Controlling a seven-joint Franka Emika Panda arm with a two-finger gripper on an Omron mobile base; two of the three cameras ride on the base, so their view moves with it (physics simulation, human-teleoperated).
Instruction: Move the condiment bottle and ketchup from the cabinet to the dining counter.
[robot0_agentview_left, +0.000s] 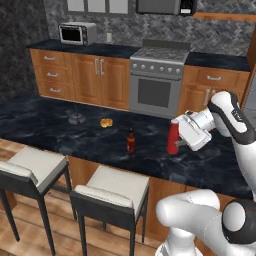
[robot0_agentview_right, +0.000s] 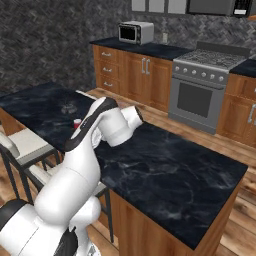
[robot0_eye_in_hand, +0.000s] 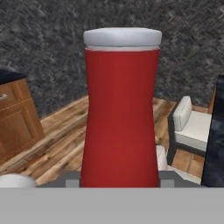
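The bright red plastic squeeze bottle of ketchup (robot0_agentview_left: 172, 139) with its pale flat-looking top is clamped between the jaws of the white two-finger gripper (robot0_agentview_left: 178, 142), which stand partly open around its waisted body, upright and low over the long black marble-veined dining counter (robot0_agentview_left: 60, 125). Whether its base touches the stone I cannot tell.

The smooth, glossy, tapering wall could slip in the grip, and letting go before the base rests flat could tip it on the hard polished slab.

The small dark brown-red condiment bottle (robot0_agentview_left: 131, 141), narrow-necked and dark-capped, stands upright on the counter near the ketchup; a sideways swing of the hand could knock it over.

A small grey dish (robot0_agentview_left: 76, 119) and a yellow lump (robot0_agentview_left: 105, 122) lie farther along the counter.
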